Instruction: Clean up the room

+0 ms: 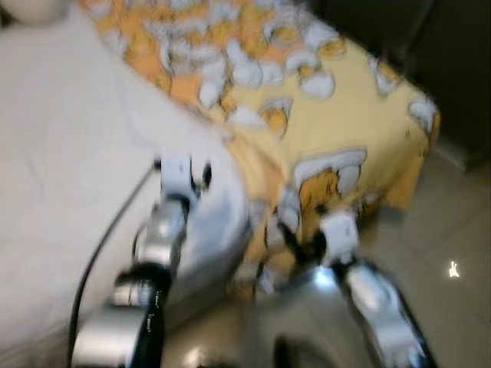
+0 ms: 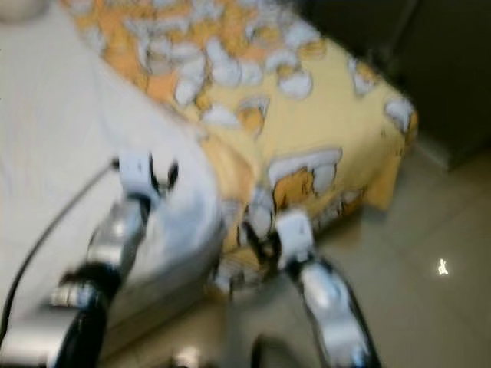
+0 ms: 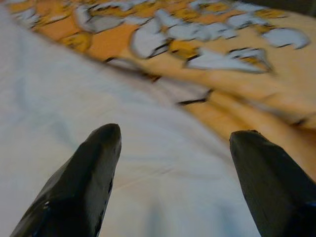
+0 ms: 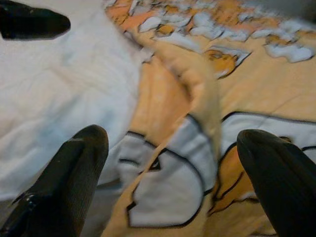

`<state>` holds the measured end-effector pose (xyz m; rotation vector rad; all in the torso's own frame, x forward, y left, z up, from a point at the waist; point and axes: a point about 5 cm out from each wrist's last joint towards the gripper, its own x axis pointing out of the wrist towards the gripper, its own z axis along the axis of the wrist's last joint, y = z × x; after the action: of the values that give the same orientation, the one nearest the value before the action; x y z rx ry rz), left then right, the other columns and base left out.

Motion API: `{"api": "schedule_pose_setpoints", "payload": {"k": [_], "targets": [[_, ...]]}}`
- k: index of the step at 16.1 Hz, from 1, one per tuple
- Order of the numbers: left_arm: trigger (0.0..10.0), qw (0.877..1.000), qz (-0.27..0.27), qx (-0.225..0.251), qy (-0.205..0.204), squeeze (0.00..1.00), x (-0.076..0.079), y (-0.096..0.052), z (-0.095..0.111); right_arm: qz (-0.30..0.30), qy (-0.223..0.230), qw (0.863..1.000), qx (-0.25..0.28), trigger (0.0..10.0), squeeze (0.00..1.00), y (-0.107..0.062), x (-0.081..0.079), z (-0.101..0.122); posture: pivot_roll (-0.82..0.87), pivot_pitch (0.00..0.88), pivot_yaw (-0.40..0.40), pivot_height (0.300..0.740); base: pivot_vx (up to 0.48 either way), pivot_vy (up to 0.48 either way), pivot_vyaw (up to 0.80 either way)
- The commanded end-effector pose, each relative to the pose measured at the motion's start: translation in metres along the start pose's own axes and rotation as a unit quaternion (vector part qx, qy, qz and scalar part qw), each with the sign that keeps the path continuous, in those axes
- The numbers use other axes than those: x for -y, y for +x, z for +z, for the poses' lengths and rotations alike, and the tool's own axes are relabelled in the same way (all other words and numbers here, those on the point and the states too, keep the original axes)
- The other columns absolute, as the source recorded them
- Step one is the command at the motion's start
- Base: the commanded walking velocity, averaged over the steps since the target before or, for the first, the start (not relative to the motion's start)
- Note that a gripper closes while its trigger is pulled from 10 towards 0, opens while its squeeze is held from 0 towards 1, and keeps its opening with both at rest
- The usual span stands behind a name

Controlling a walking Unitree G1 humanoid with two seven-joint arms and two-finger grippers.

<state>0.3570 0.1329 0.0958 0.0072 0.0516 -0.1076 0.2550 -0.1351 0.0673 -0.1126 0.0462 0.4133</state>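
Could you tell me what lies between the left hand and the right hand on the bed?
In the left eye view, the white sheet's edge and a yellow patterned blanket fold lie between left hand and right hand.

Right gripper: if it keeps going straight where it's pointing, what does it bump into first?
Probably the yellow patterned blanket. The right gripper is open, and between its fingers lies the folded edge of that blanket hanging off the bed, beside the white sheet. The pictures are blurred, so depth is uncertain.
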Motion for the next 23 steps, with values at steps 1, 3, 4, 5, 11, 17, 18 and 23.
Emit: {"api": "schedule_pose_setpoints", "payload": {"k": [1, 3, 4, 5, 11, 17, 18, 23], "targets": [[10.0, 1.000, -0.011, 0.017, 0.002, 0.00, 0.002, -0.002, 0.002, -0.002, 0.000, 1.000, -0.005, 10.0, 0.00, -0.002, 0.000, -0.003, -0.21, 0.084, 0.054, 0.731, 0.472, 0.000, 0.00], [10.0, 0.999, -0.028, 0.032, 0.028, 0.00, 0.008, -0.001, 0.006, -0.001, 0.000, 1.000, -0.003, 10.0, 0.00, -0.001, -0.001, -0.003, -0.21, 0.089, 0.055, 0.731, 0.459, 0.000, 0.00], [10.0, 0.998, -0.038, 0.038, 0.038, 0.00, 0.012, -0.002, 0.007, -0.001, 0.000, 1.000, 0.000, 10.0, 0.00, 0.000, -0.001, -0.002, -0.21, 0.091, 0.056, 0.731, 0.420, 0.000, 0.00], [10.0, 0.997, -0.044, 0.038, 0.041, 0.00, 0.014, -0.003, 0.006, -0.002, 0.000, 1.000, 0.001, 10.0, 0.00, 0.001, -0.002, -0.001, -0.22, 0.095, 0.058, 0.731, 0.401, -0.262, 0.00], [10.0, 1.000, 0.008, -0.011, -0.004, 0.00, 0.004, 0.000, -0.004, 0.006, 0.002, 1.000, 0.003, 10.0, 0.00, 0.000, -0.006, -0.002, -0.22, 0.108, 0.055, 0.731, 0.420, -0.081, 0.00], [10.0, 0.999, 0.034, -0.032, 0.007, 0.00, -0.007, 0.000, -0.007, 0.030, 0.001, 1.000, -0.001, 10.0, 0.00, -0.004, -0.009, -0.003, -0.22, 0.116, 0.054, 0.731, 0.088, 0.134, 0.00], [10.0, 0.998, 0.039, -0.045, 0.004, 0.00, -0.010, 0.000, -0.010, 0.047, -0.004, 0.999, -0.004, 10.0, 0.00, -0.009, -0.010, -0.004, -0.22, 0.117, 0.054, 0.731, 0.000, 0.000, 0.00], [10.0, 0.981, 0.047, -0.161, -0.097, 0.00, -0.026, -0.003, -0.032, 0.097, 0.004, 0.995, -0.033, 10.0, 0.00, -0.021, -0.014, -0.011, -0.23, 0.131, 0.054, 0.731, 0.000, 0.000, 0.00]]}}
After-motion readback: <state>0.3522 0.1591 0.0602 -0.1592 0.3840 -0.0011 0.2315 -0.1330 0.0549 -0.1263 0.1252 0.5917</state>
